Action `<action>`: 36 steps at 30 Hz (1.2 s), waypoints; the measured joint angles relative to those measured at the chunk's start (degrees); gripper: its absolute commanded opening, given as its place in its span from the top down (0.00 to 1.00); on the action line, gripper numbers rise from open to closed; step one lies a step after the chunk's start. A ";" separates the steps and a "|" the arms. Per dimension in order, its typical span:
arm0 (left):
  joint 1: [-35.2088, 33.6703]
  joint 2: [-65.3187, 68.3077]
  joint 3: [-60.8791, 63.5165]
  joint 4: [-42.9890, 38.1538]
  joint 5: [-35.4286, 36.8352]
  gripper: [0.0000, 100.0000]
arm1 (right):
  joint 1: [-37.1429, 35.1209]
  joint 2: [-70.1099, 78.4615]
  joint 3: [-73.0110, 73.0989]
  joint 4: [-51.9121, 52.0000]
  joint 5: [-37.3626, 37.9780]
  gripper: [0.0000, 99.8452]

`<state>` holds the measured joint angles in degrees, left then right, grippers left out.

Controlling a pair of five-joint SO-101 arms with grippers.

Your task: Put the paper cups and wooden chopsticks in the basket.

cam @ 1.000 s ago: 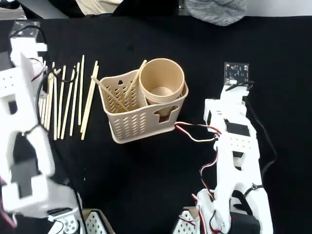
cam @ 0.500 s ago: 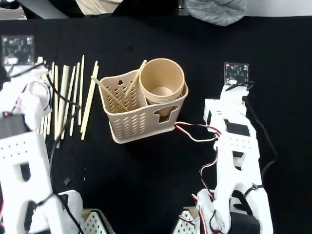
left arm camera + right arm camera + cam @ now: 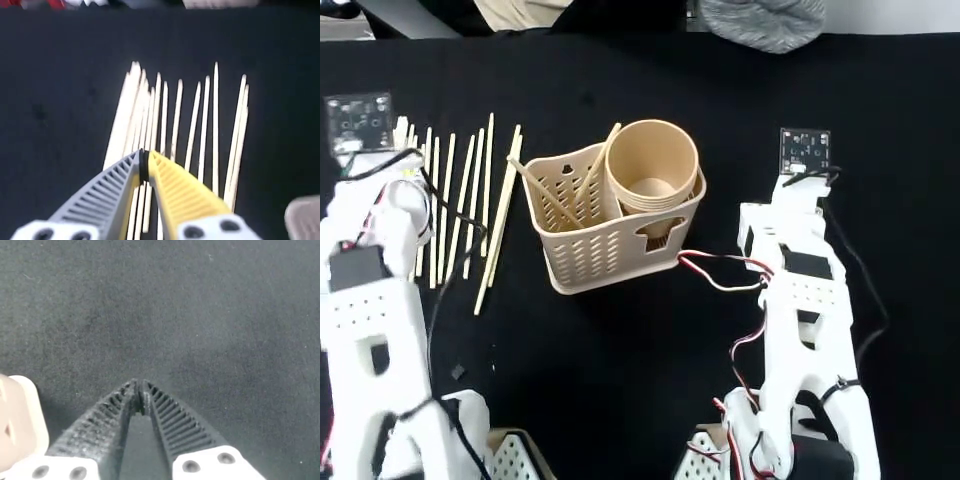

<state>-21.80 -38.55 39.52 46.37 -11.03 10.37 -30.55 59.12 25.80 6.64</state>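
Note:
Several wooden chopsticks (image 3: 455,200) lie side by side on the black cloth, left of the basket (image 3: 610,245). Stacked paper cups (image 3: 652,165) stand in the basket's right compartment, and two chopsticks (image 3: 555,190) lean in its left one. My left gripper (image 3: 144,156), with one grey and one yellow finger, hangs shut above the loose chopsticks (image 3: 170,120), nothing visible between its tips. The left arm (image 3: 370,280) covers the leftmost sticks in the high view. My right gripper (image 3: 137,389) is shut over bare cloth, with a basket corner (image 3: 17,415) beside it.
The right arm (image 3: 800,270) stands right of the basket, its red and white wires (image 3: 720,270) looping close to the basket wall. A grey bundle (image 3: 760,20) lies at the table's far edge. A basket corner (image 3: 302,217) shows in the left wrist view.
The left arm still hangs over the loose chopsticks. One chopstick at the row's right has slid toward the near side. The right arm kept still.

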 measured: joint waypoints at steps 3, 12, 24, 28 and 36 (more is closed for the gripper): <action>0.79 9.49 -4.13 4.22 -4.92 0.90 | 0.00 0.00 0.00 0.00 0.00 0.99; 5.27 46.15 -29.71 24.35 -9.85 0.77 | 0.00 0.00 0.00 0.00 0.00 0.99; 11.16 67.60 -49.85 31.03 -7.47 0.79 | 0.00 0.00 0.00 0.00 0.53 0.99; 11.52 72.18 -54.15 31.12 -5.10 0.85 | 0.00 0.00 0.00 0.00 0.53 0.99; 14.95 77.71 -59.43 31.12 -4.40 0.87 | 0.00 0.00 0.00 0.00 0.53 0.99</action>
<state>-6.86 39.16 -19.91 77.49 -15.43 10.37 -30.55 59.12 25.80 7.16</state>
